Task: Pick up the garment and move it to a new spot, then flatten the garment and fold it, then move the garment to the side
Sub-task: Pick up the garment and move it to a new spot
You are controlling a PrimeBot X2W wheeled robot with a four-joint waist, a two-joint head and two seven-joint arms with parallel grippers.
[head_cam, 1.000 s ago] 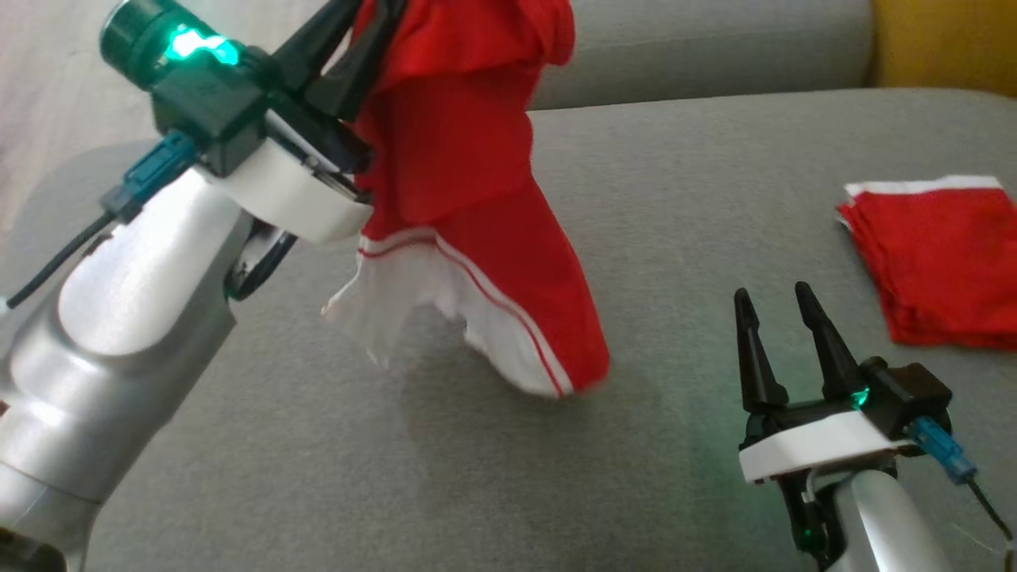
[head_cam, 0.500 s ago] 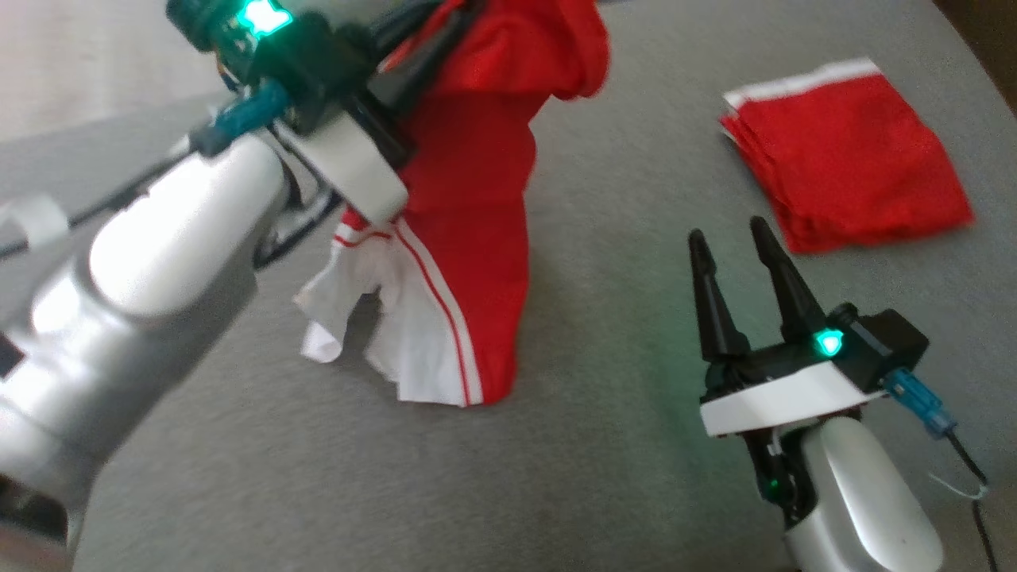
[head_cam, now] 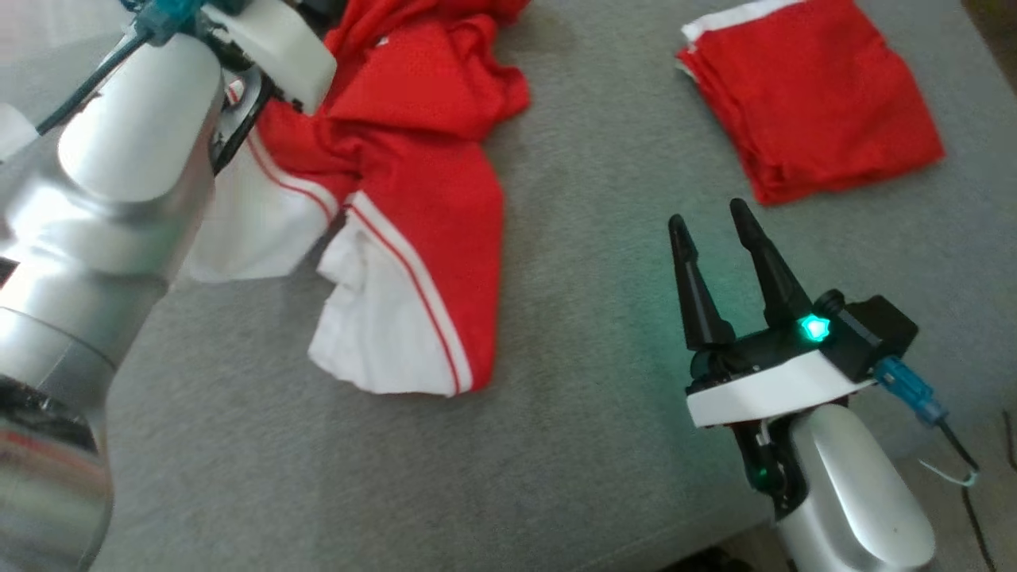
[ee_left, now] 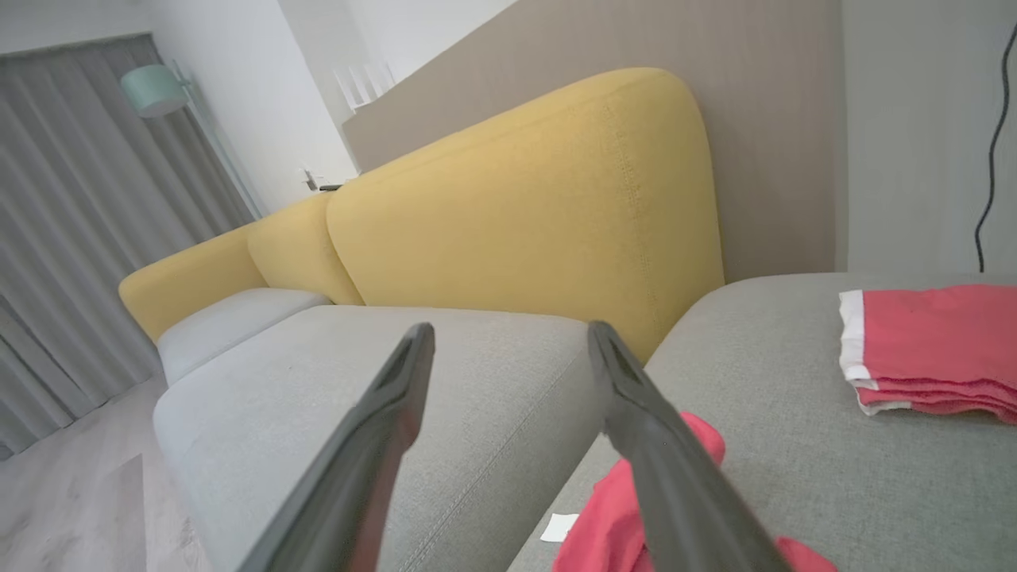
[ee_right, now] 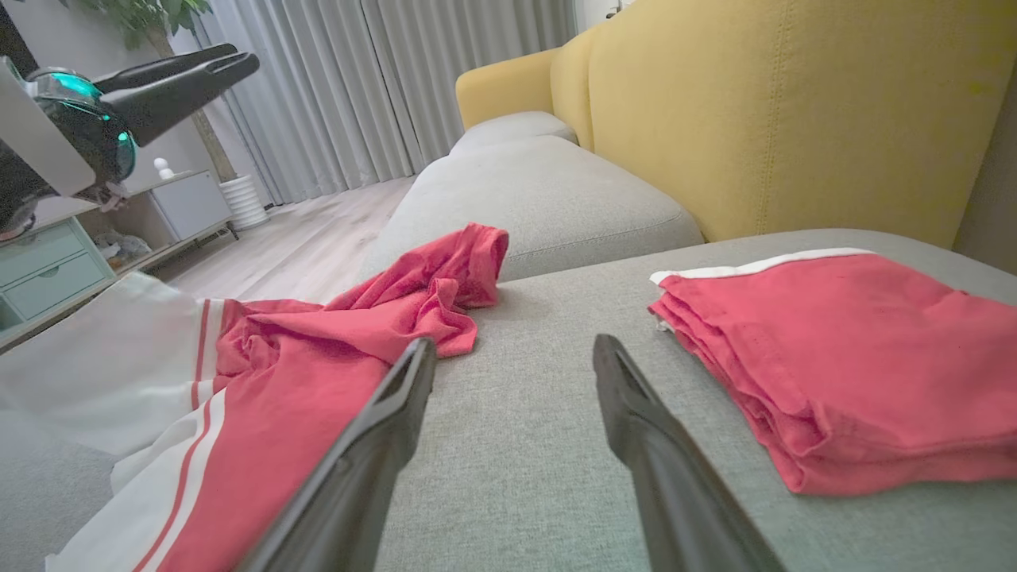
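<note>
At the far left, the silver left forearm (head_cam: 119,175) hangs over the grey sofa seat (head_cam: 596,381) and hides part of the white edge of the garment (head_cam: 413,159). The left jaws stand wide with nothing between them. In the left wrist view their two dark fingers (ee_left: 373,453) spread above the seat, and the cloth lies below them, ungripped.

The garment lies crumpled on the seat just right of that forearm. It is red knit with white panels and thin stripes, bunched in soft folds at its far end and flatter toward the near hem.

Bare woven upholstery separates it from the right jaws, which are also wide and empty. Their long tapered fingers (head_cam: 691,286) point up the gap between the two lots of cloth and touch neither.

To the right, well apart from the garment, sits a folded red stack (head_cam: 810,103), squared and layered, with a white band along one edge.

The wrist views add the room: a mustard-yellow backrest (ee_left: 516,199) behind the seat, grey curtains (ee_right: 357,79), a pale floor lamp (ee_left: 155,87), a black cable (ee_left: 993,159) on the wall and a pale drawer unit (ee_right: 48,262).
</note>
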